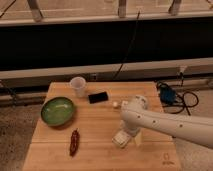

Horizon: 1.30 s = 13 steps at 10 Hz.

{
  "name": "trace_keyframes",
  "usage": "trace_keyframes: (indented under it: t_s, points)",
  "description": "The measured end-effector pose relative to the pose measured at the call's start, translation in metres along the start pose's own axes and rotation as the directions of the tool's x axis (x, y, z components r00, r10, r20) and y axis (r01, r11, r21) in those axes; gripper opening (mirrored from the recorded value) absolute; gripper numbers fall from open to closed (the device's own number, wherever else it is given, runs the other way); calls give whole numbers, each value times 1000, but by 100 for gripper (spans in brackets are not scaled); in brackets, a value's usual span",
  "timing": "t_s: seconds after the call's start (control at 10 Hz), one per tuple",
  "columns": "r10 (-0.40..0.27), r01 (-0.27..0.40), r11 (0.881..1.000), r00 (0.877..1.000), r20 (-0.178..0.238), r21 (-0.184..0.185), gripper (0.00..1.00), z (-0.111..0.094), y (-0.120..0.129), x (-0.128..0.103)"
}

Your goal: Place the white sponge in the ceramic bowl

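The claw hangs low over the front of the worktop. It is wide open and holds nothing, and the white sponge lies flat right beside it. I think this is the grab step: next the claw needs to close on the sponge, lift it, and carry it left to the ceramic bowl, which sits well apart.

We log a lab-like test bay: wooden surface under the jaws, loose cables well apart from them, speckled floor.
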<state>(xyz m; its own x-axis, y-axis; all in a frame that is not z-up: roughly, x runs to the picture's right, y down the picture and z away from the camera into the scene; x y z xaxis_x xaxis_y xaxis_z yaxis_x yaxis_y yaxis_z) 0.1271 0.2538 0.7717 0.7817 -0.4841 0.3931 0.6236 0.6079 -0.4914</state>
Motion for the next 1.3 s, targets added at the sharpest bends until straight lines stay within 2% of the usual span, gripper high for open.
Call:
trace_keyframes:
  t_s: [0.7,1.3]
  points:
    - [-44,44,999,999,13,14,80,17,4,-8]
    - [-48,48,999,999,15,15,80,17,3,-8]
